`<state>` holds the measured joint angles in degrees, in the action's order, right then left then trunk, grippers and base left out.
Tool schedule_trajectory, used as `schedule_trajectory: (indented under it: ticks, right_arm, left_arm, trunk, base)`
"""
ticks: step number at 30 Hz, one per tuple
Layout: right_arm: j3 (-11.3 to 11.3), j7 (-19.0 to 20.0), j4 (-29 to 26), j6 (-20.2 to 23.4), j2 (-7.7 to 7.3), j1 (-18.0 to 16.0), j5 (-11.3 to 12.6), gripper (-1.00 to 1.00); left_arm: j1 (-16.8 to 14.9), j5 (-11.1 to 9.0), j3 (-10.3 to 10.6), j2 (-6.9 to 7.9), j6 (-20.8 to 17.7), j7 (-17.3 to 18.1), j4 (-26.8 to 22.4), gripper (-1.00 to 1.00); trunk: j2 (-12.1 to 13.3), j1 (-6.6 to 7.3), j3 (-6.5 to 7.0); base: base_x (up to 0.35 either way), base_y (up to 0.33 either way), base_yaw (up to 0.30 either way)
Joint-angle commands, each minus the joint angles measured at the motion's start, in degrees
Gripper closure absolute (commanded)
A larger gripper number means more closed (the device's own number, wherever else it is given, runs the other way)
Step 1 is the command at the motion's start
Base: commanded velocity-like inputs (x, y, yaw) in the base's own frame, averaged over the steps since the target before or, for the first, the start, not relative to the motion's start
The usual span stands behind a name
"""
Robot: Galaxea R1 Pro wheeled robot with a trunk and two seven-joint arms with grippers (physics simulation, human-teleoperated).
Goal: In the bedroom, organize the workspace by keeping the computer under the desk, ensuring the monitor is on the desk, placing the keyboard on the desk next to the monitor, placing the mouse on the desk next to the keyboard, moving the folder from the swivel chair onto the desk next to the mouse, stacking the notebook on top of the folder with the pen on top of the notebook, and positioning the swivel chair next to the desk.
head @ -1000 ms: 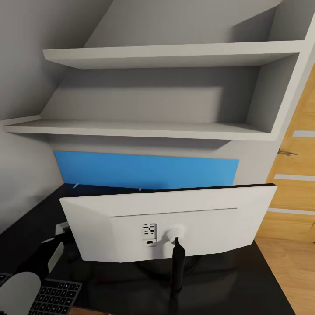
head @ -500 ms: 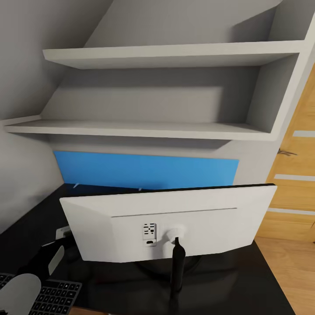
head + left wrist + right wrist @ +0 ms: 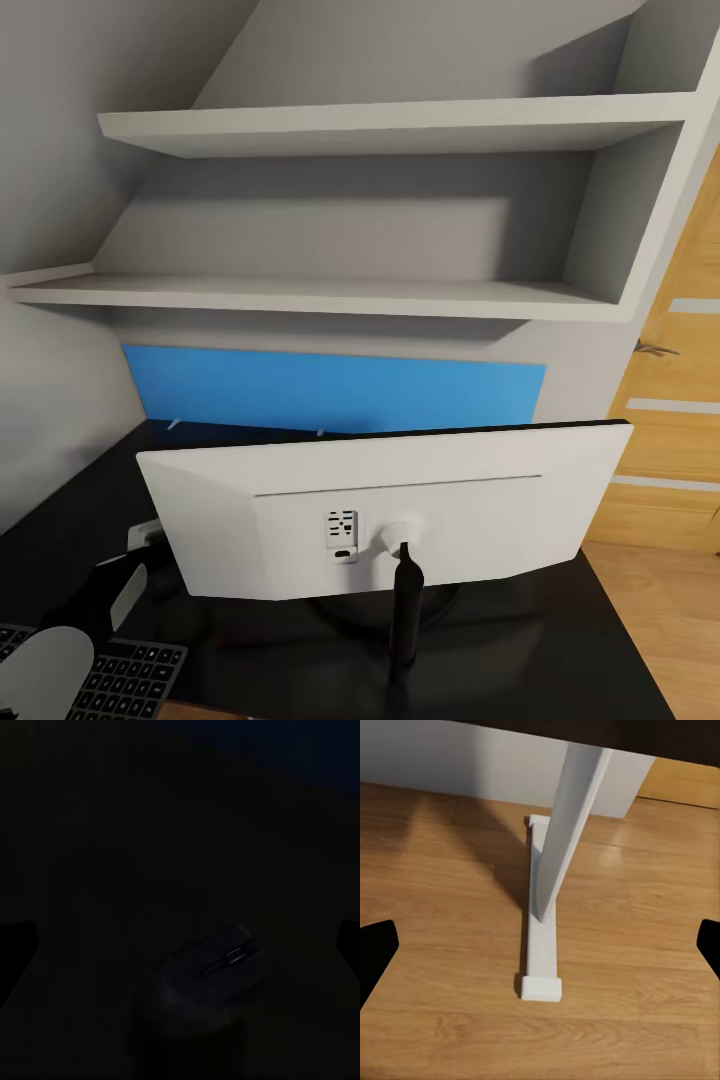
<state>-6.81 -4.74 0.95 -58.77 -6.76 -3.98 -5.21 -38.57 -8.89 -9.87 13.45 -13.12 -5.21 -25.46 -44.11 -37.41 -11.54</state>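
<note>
The monitor (image 3: 385,510) is seen from behind on the desk (image 3: 560,640), keyboard (image 3: 125,680) beside it. The mouse (image 3: 214,971) is framed between wide-spread left fingers (image 3: 16,945), ungripped. Right fingers (image 3: 375,952) are spread, empty, over the desk leg (image 3: 547,892).

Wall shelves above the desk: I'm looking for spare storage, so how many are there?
2. The upper shelf runs across the grey wall; the lower shelf sits beneath it, just above the blue wall panel behind the monitor. More may lie above the frame.

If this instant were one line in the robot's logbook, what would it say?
left gripper: open over mouse | right gripper: open, above floor by desk leg | monitor: on desk, back to camera
</note>
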Motion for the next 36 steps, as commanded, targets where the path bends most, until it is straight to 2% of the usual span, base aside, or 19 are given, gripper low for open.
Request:
schedule_trajectory:
  ticks: [1,36]
  right_arm:
    - [-0.2,-0.4,0.1,-0.1,-0.01,-0.1,-0.6,-1.00]
    - [-0.2,-0.4,0.1,0.1,0.07,-0.1,-0.6,-1.00]
  left_arm:
    - [0.0,-0.6,0.0,0.00,-0.3,-0.2,-0.1,-1.00]
    - [0.0,-0.6,0.0,-0.03,-0.3,-0.2,0.4,-1.00]
  trunk:
    - [-0.1,-0.01,-0.09]
    - [-0.1,-0.01,-0.09]
  base:
    - [0.000,0.000,0.000]
    - [0.000,0.000,0.000]
